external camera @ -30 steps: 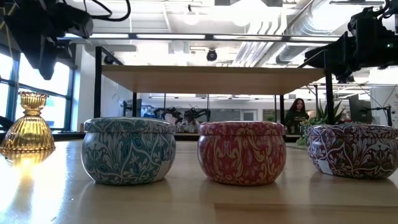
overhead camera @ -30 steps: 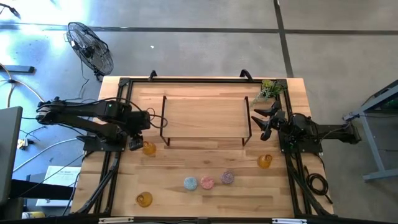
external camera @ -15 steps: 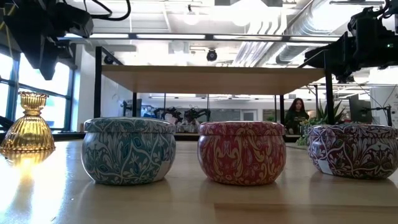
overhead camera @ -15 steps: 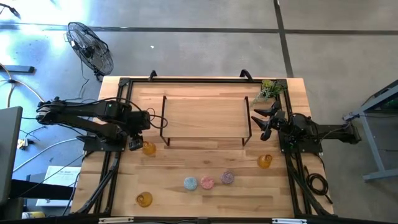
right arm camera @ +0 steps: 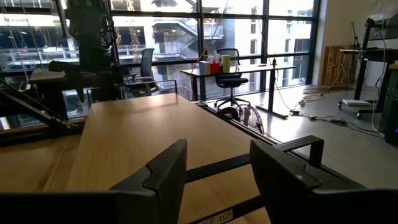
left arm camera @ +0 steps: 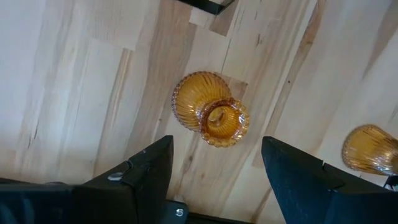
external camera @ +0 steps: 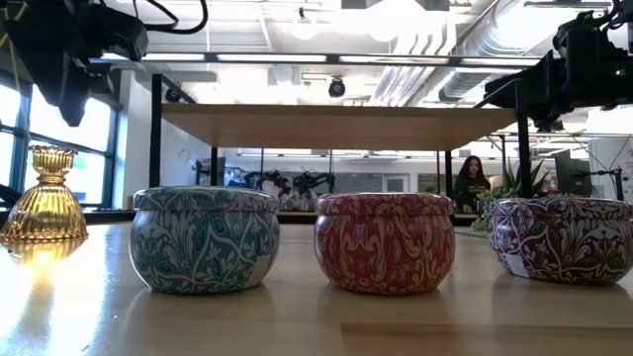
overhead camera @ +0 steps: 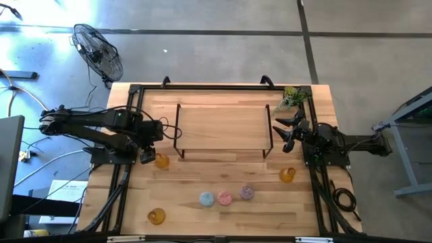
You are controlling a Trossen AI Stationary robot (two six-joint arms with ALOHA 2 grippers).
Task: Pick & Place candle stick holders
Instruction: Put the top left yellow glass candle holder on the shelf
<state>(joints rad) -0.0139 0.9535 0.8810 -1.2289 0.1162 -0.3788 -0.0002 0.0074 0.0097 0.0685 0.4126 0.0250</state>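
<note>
Three amber glass candle stick holders stand upright on their bases on the table: one at the left (overhead camera: 162, 160), one at the right (overhead camera: 287, 175), one near the front edge (overhead camera: 156, 216). Three squat round ones, blue (overhead camera: 206, 198), pink (overhead camera: 225, 198) and purple (overhead camera: 246, 193), sit in a row on their flat bottoms. My left gripper (left arm camera: 214, 168) hangs open, pointing down over the left amber holder (left arm camera: 211, 115), one finger on either side and clear above it (external camera: 45, 198). My right gripper (overhead camera: 287, 131) waits open and level beside the shelf's right end.
A wooden shelf on black wire legs (overhead camera: 223, 127) stands at the table's middle far side. A green plant sprig (overhead camera: 291, 98) lies at the far right corner. A black frame runs along the table's edges (overhead camera: 128, 121). Bare wood lies between the shelf and the row.
</note>
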